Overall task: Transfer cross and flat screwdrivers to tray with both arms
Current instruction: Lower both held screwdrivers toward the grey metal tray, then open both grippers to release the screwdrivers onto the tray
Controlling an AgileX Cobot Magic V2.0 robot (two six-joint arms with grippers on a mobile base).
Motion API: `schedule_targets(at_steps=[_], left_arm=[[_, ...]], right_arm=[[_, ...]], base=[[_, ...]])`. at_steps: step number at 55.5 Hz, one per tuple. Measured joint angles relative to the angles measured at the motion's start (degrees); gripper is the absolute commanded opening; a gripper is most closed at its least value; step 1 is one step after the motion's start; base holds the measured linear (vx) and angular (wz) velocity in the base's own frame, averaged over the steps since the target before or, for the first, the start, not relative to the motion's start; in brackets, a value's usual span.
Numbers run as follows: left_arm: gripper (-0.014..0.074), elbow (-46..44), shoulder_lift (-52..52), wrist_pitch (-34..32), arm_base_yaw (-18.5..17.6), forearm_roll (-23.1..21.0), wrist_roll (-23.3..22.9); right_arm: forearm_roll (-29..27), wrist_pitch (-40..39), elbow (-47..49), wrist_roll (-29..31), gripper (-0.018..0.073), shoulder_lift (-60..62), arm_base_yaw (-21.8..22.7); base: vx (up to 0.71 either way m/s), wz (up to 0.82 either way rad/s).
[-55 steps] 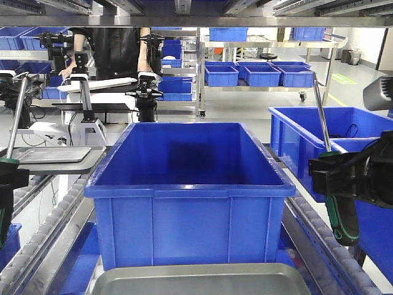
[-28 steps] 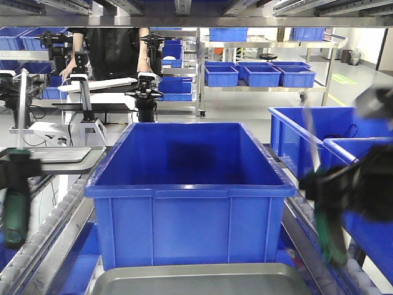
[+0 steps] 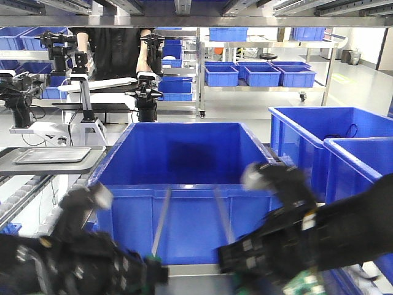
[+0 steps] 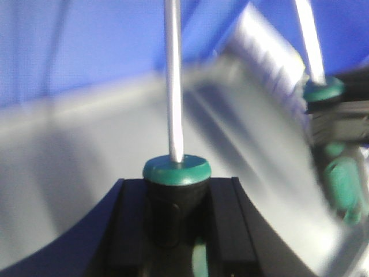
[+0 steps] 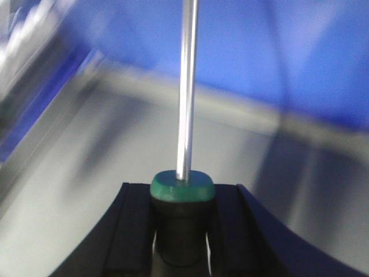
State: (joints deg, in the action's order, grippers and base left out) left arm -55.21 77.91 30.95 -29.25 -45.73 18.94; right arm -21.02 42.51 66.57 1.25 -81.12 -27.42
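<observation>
In the front view both arms sit low and blurred in front of the big blue bin (image 3: 190,184), the left arm (image 3: 67,258) at about 7 o'clock and the right arm (image 3: 319,233) at about 5 o'clock. Two thin steel shafts rise between them against the bin's front wall.

The left gripper (image 4: 176,231) is pinched on the dark handle of the left screwdriver (image 4: 173,104), its black fingers (image 4: 130,225) pressed against either side just under the green collar; the shaft points to 12 o'clock. Below and around it lies the grey tray (image 4: 69,173), blurred. At 3 o'clock in this wrist view the other screwdriver shows, gripped by a black end.

The right gripper (image 5: 181,231) is likewise clamped on the right screwdriver (image 5: 187,86), fingers tight on the handle below its green collar, shaft upright. The tray's grey floor spreads beneath it, with the blue bin wall beyond at 12 o'clock
</observation>
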Motion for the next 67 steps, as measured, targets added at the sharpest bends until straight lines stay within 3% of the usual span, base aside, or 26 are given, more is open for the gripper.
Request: schedule_targets(at_steps=[11,20,31,39,54,67], left_arm=[[0.0027,0.0,1.4,-0.4,-0.3,-0.3,0.0],[0.0125,0.0,2.6,2.1,-0.3,-0.3,-0.2],[0.0312,0.0,4.4,7.0,-0.3,-0.3,-0.2],[0.0408,0.0,4.8,7.0,-0.3,-0.2,-0.2],[0.0424,0.0,4.8,6.5,-0.3,-0.3,-0.4],[0.0424,0.0,2.8,0.9,-0.3,-0.3,-0.2]], right_arm=[[0.2,4.3,0.0,-2.5,0.0003,-4.4,-0.5],[0.4,7.7,0.0,-3.7,0.0043,-5.7,-0.5],[0.5,11.0,0.0,-4.0,0.0168,-5.7,-0.5],[1.9,8.9,0.0,-4.0,0.0316,-5.7,-0.5],[2.8,8.6,0.0,-4.0,0.0585,-5.7,-0.5],[2.8,6.5,0.0,-4.0,0.0594,-4.2,-0.5]], base=[[0.0,0.0],[0.0,0.0],[0.0,0.0],[0.0,0.0],[0.0,0.0],[0.0,0.0]])
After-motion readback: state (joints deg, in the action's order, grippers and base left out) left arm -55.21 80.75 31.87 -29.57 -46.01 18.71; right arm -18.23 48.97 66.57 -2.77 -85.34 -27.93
